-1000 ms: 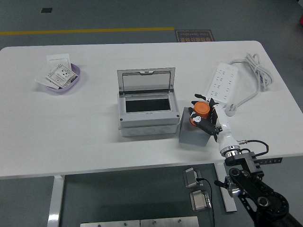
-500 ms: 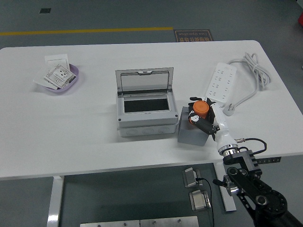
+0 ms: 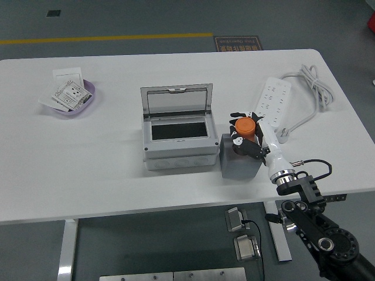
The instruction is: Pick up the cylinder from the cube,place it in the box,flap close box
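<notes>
One hand: our right hand (image 3: 249,136) wraps its fingers around the cylinder (image 3: 245,127)
Box (image 3: 178,144): lid up, just left of cube (image 3: 240,163)
Cylinder: above the cube
Risk: we judge a loose grip drops it short of the box

My right hand (image 3: 251,136) comes in from the table's near right corner, fingers wrapped around the orange cylinder (image 3: 245,127) above the grey cube (image 3: 239,161). Just left of the cube I see the grey box (image 3: 178,136), lid upright. A purple bowl (image 3: 75,99) sits toward the far left corner, a white power strip (image 3: 272,101) toward the far right.
</notes>
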Robot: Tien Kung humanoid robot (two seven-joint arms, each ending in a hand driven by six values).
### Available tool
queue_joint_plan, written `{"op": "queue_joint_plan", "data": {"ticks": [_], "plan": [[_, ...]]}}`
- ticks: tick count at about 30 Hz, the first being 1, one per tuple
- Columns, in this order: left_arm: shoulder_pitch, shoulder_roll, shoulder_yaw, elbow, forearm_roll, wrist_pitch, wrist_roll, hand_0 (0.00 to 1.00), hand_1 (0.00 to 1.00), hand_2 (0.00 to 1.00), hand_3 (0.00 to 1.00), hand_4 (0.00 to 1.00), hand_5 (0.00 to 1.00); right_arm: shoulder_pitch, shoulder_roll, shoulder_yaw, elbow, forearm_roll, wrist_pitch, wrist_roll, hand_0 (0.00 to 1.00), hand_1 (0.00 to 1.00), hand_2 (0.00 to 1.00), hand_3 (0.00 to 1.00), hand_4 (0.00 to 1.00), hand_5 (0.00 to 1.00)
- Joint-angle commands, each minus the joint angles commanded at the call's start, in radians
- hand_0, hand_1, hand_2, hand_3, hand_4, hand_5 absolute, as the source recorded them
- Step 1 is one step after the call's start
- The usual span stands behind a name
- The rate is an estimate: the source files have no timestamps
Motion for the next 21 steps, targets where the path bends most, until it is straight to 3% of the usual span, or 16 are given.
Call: {"op": "queue_joint_plan", "data": {"ticks": [7,8,14,19,20,21], "plan": [[0.0,-0.001,-0.006,0.0,0.007,-0.001,0.001,0.643,0.693,0.67,0.684,0.771,0.509,0.003,-0.007,-0.006,0.014,-0.033,-0.006,-0.015,0.747,0.649,0.604,0.523,0.085,0.002],[0.0,-0.001,-0.006,0.0,0.008,-0.001,0.001,0.643,0.692,0.669,0.682,0.77,0.508,0.006,-0.008,-0.009,0.019,-0.05,-0.009,-0.025,0.744,0.645,0.603,0.515,0.125,0.002],[0.001,-0.002,-0.013,0.0,0.014,-0.001,0.002,0.643,0.692,0.669,0.68,0.77,0.509,0.047,-0.028,-0.049,0.054,-0.186,-0.014,-0.125,0.734,0.641,0.59,0.514,0.156,0.002],[0.001,-0.001,-0.016,0.0,0.016,-0.001,0.004,0.643,0.692,0.669,0.68,0.77,0.509,0.13,-0.041,-0.121,0.051,-0.308,0.005,-0.213,0.734,0.641,0.59,0.514,0.156,0.002],[0.001,0.0,-0.016,0.0,0.016,-0.001,0.004,0.643,0.692,0.667,0.679,0.77,0.511,0.151,-0.042,-0.14,0.045,-0.335,0.013,-0.233,0.268,0.285,0.417,0.406,0.192,0.002],[0.0,0.0,-0.017,0.0,0.017,-0.002,0.005,0.643,0.692,0.667,0.679,0.77,0.511,0.169,-0.043,-0.157,0.039,-0.357,0.023,-0.25,0.268,0.285,0.417,0.406,0.192,0.002]]}}
